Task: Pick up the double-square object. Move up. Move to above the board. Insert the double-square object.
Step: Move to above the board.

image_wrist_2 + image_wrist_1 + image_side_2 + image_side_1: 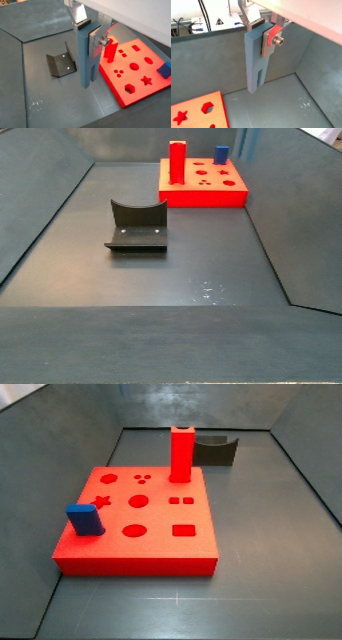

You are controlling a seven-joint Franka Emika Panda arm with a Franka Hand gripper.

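Note:
In both wrist views my gripper (260,35) (89,35) is shut on the upper end of the double-square object (254,62) (85,62), a tall pale grey-blue post with a slot in its lower end. It hangs upright over the grey floor. In a wrist view its lower end lies between the fixture (61,63) and the near edge of the board (137,67). The board is a flat red slab with shaped cut-outs (140,524) (203,186); only a corner shows in a wrist view (198,112). The gripper appears in neither side view; the post's lower end shows at the top right of one.
A thick red pillar (181,454) (175,158) and a short dark-blue block (84,519) (222,153) stand in the board. The fixture (217,450) (136,228) stands on the floor beside the board. Grey walls enclose the floor.

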